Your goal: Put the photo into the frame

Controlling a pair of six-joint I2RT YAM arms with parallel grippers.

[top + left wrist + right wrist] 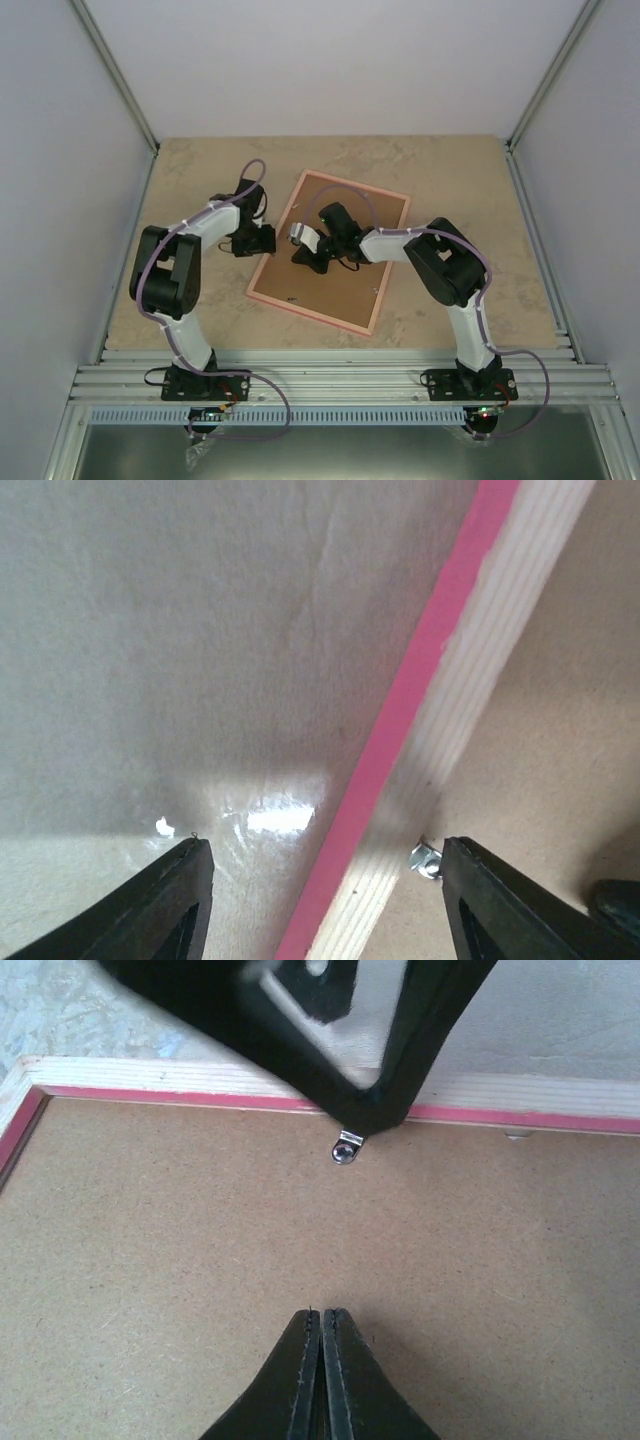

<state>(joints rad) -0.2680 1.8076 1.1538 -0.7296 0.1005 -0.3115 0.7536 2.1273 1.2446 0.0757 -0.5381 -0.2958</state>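
The pink frame (305, 313) lies face down on the table with a plain brown backing board (350, 285) inside it. The photo is out of view. My left gripper (268, 240) is open at the frame's left side. In the left wrist view it (325, 855) straddles the pink rail (420, 670), one finger over the table, the other by a small metal clip (424, 858) on the board (570, 710). My right gripper (303, 256) is shut and empty, low over the board (200, 1240), pointing at that rail (520, 1117) and clip (345, 1147).
The beige table (200, 180) is walled on the left, back and right. An aluminium rail (340, 375) runs along its near edge by the arm bases. A finger of the left gripper (400, 1040) fills the top of the right wrist view.
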